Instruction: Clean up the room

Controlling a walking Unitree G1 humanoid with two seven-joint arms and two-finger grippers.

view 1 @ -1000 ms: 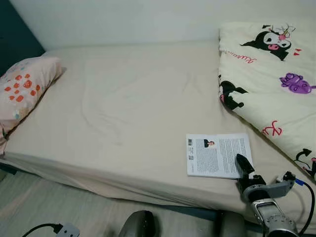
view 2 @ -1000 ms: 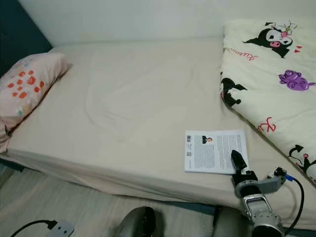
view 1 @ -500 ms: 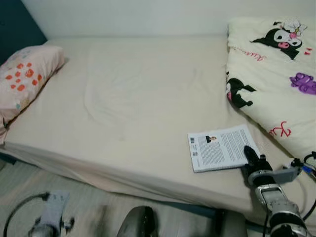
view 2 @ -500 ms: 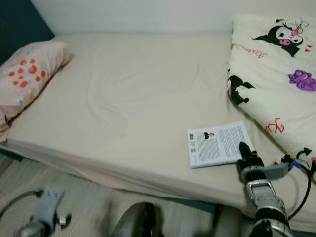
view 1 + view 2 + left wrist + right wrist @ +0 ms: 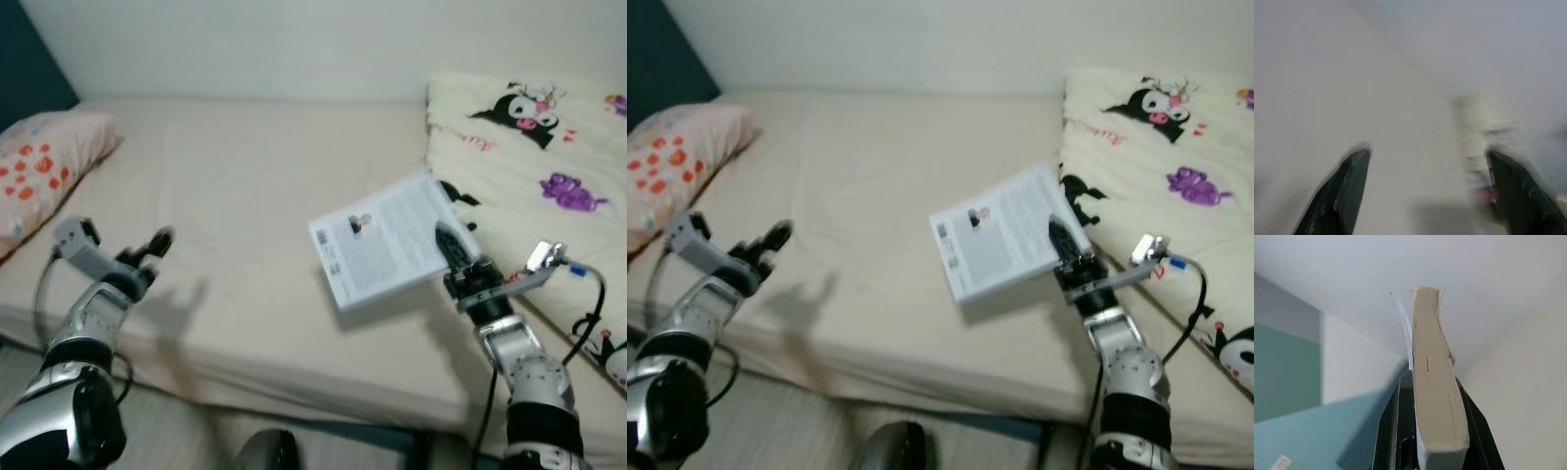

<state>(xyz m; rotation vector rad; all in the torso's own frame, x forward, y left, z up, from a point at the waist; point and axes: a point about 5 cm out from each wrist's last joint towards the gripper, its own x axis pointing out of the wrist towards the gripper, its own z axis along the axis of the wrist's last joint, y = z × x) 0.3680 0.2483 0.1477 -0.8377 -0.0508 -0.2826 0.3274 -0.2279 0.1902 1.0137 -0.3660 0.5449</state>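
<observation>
One paperback book [image 5: 387,250] hangs clear of the bed [image 5: 245,176], pinched at its near corner by my right gripper [image 5: 457,257], cover tilted away to my left. It looks light and flexible: in the right wrist view the page block [image 5: 1436,382] bows between my fingers [image 5: 1388,431], a loose leaf peeling off. I judge a hold nearer the spine would droop less. My left gripper [image 5: 152,245] hovers spread over the smooth cream sheet, well apart. Beside my right gripper lies a soft, puffy cartoon-print quilt [image 5: 549,147].
</observation>
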